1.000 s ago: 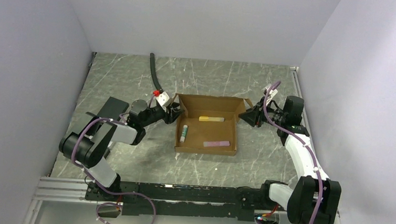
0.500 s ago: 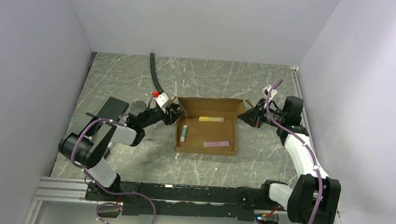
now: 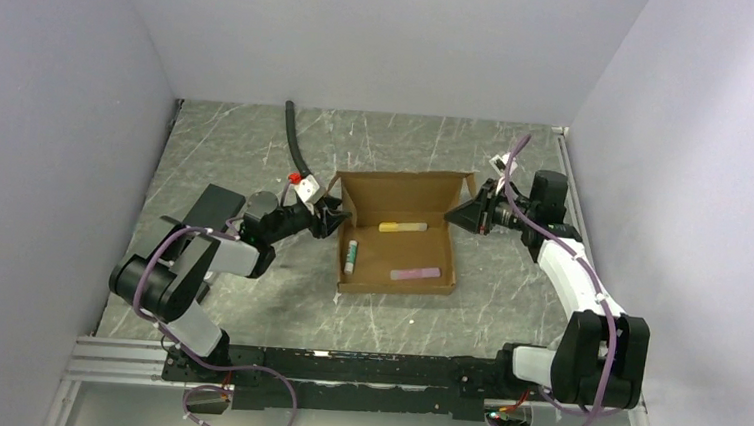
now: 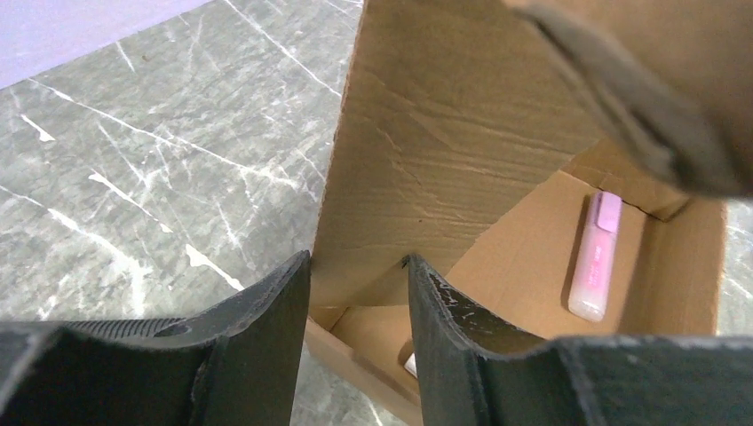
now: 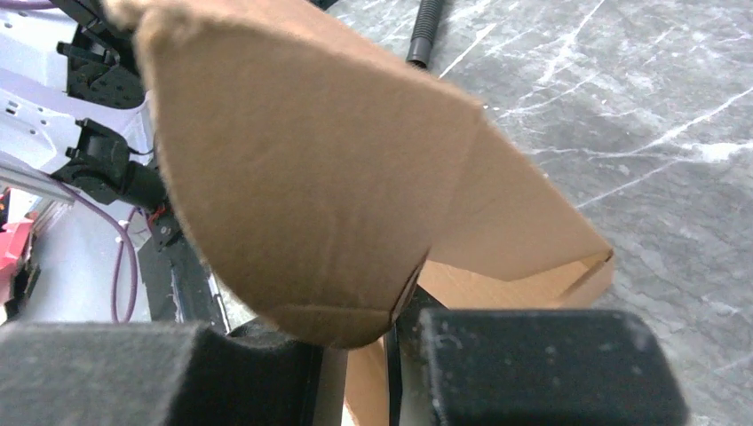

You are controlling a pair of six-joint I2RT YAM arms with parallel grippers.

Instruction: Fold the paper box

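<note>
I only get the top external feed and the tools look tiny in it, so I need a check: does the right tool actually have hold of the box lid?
Observer: No. The right wrist view shows a rounded ear flap of the paper box in front of the right tool's fingers, which have a gap between them.
Operator: And the other arm?
Observer: In the left wrist view the left tool straddles the edge of an upright cardboard panel, with a visible gap between its fingers. I cannot tell whether it is pinching.
Operator: Any damage to that panel?
Observer: Its inner face shows wrinkles just above the tool.
</note>
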